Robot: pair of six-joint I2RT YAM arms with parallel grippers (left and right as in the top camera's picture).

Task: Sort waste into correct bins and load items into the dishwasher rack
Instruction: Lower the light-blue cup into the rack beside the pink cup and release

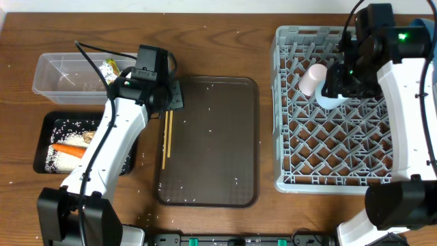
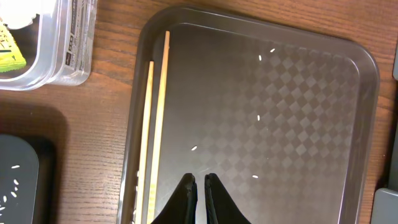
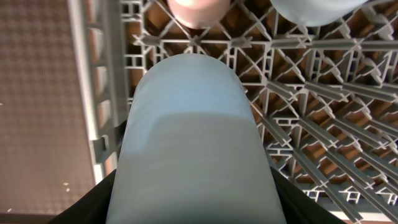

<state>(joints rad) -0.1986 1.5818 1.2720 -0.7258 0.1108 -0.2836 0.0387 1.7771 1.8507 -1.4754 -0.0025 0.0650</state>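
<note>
Nearest, the left gripper (image 2: 200, 180), jaws together over the tray (image 2: 280, 124) just right of the chopsticks (image 2: 158, 112), may skid them along the rim, while the right gripper (image 3: 194, 208), clamped on the blue cup (image 3: 196, 124) over the rack (image 3: 323, 118), could bump the pink cup (image 3: 193, 9), a closeness its wrist view shows.

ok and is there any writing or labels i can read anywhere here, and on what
Nothing can be read clearly.
Label on the clear tub: printed lines, too blurred to read.
Yellow-green wrapper inside the tub: dark print, too small to read.
No other text shows in any view.
</note>
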